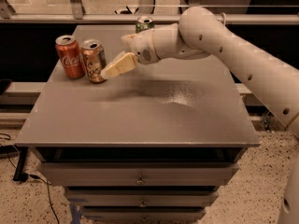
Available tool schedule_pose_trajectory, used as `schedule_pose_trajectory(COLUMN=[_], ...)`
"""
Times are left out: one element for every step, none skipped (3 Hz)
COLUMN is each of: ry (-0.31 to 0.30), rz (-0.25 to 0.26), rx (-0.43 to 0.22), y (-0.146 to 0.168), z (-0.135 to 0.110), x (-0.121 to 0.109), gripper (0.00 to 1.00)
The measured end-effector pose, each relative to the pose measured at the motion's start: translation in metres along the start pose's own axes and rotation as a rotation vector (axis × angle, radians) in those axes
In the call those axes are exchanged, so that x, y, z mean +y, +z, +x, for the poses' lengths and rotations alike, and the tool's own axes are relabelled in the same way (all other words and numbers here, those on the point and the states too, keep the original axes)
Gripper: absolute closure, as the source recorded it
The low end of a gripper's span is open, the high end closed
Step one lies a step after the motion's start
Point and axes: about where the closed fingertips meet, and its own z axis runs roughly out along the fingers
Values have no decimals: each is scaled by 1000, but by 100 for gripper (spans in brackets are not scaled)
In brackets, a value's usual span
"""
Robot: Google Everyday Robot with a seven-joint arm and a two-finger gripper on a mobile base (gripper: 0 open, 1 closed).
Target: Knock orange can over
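The orange can (94, 60) is copper-orange with pale label markings and a silver top. It stands upright at the back left of the grey table (140, 111). My gripper (112, 69) is at the can's right side, its cream fingertips reaching the can's lower half, touching or nearly touching it. The white arm reaches in from the right across the table.
A red Coca-Cola can (70, 56) stands upright just left of the orange can, touching or nearly so. A green can (144, 24) stands at the table's back edge, partly hidden behind my arm. Drawers are below the tabletop. A railing runs behind the table.
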Motion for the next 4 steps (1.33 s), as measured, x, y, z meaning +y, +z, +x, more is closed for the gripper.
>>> schedule_pose_trajectory(ry=[35, 61, 75, 83], rz=[-26, -49, -62, -70], rx=[-77, -129, -157, -172], y=[23, 44, 56, 62], z=[-8, -9, -10, -10], x=[12, 26, 34, 39], gripper=[0, 18, 41, 64])
